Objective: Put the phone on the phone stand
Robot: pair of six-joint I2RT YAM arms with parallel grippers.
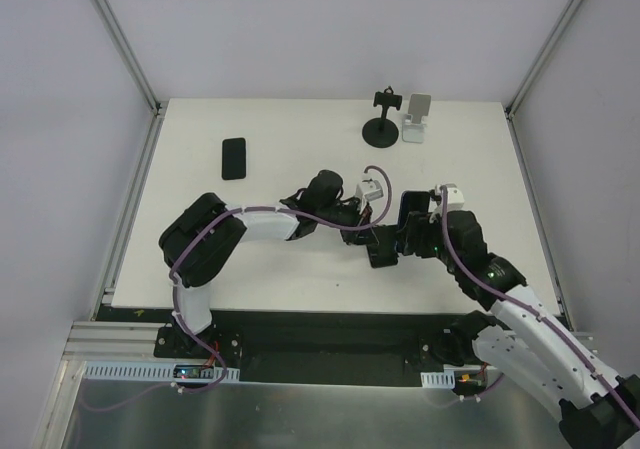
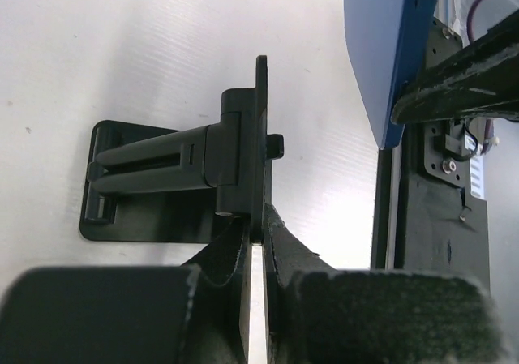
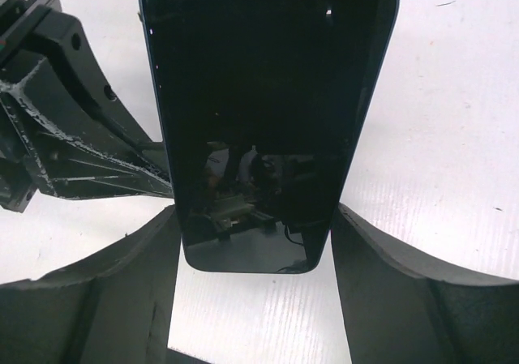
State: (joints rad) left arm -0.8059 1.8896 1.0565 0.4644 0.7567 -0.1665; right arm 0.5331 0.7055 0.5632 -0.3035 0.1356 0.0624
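Black plastic phone stand [image 2: 162, 169]: you pinch its upright plate with the left gripper [image 2: 258, 236], jaws closed tight, likely to steady it. Your right gripper [image 3: 255, 246] clasps the phone [image 3: 259, 113] by its long edges, just beside the stand, presumably for lowering onto it.

Bright even light — soft shadows, foreground blurred.

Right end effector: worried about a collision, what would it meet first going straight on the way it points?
Likely the phone stand and the left fingertips holding it, met first by the phone in the right end effector. The left end effector reaches in from the left; depth is unclear.
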